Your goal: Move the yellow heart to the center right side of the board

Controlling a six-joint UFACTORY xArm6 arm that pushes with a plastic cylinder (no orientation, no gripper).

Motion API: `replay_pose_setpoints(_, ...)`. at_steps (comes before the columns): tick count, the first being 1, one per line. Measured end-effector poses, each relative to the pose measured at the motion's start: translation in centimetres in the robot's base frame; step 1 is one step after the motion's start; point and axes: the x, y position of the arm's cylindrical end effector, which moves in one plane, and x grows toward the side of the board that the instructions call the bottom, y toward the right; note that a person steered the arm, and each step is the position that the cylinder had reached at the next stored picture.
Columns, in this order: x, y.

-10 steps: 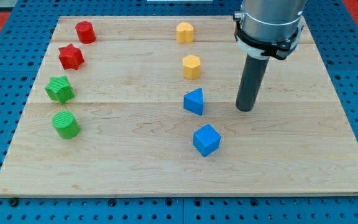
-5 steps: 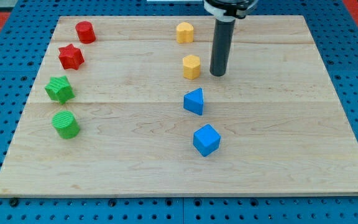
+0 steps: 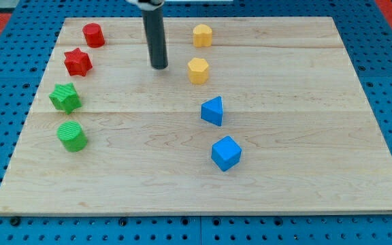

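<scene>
Along the board's (image 3: 305,177) left edge stand four blocks. Nearest the top-left corner is a red cylinder (image 3: 93,35); just below it and a little further left is a red star (image 3: 77,62). Below that comes a green star (image 3: 65,97), close to the left edge, and under it a green cylinder (image 3: 71,136), about halfway down the left side.

Right of these, in the upper middle of the board, my tip (image 3: 158,67) rests on the wood. The rod rises straight up and runs out past the top edge. There is no hand or gripper on it, so nothing is grasped; the rod touches no block. It stands well apart from the red blocks on its left and near, but clear of, the yellow block to its right.

Further right, near the board's centre line, four blocks run in a column from the top edge downward. The upper yellow block (image 3: 202,35) sits close to the top edge; its shape reads as a heart, though it is small. The lower yellow block (image 3: 197,70) looks six-sided and lies level with my tip. Below these is a blue triangle (image 3: 212,111) near the middle of the board, and under it, slightly to the right, a blue cube (image 3: 226,153), toward the bottom edge.
</scene>
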Motion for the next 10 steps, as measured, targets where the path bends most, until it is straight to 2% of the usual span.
replay_pose_setpoints(1, -5.1, 1.1)
replay_pose_setpoints(2, -7.9, 4.0)
replay_pose_setpoints(3, -2.9, 10.4)
replay_pose_setpoints(4, 5.1, 17.6)
replay_pose_setpoints(5, 4.4, 20.2)
replay_pose_setpoints(6, -0.4, 17.6)
replay_pose_setpoints(7, 0.8, 23.3)
replay_pose_setpoints(8, 7.9, 24.7)
replay_pose_setpoints(9, 7.9, 23.6)
replay_pose_setpoints(10, -0.7, 19.7)
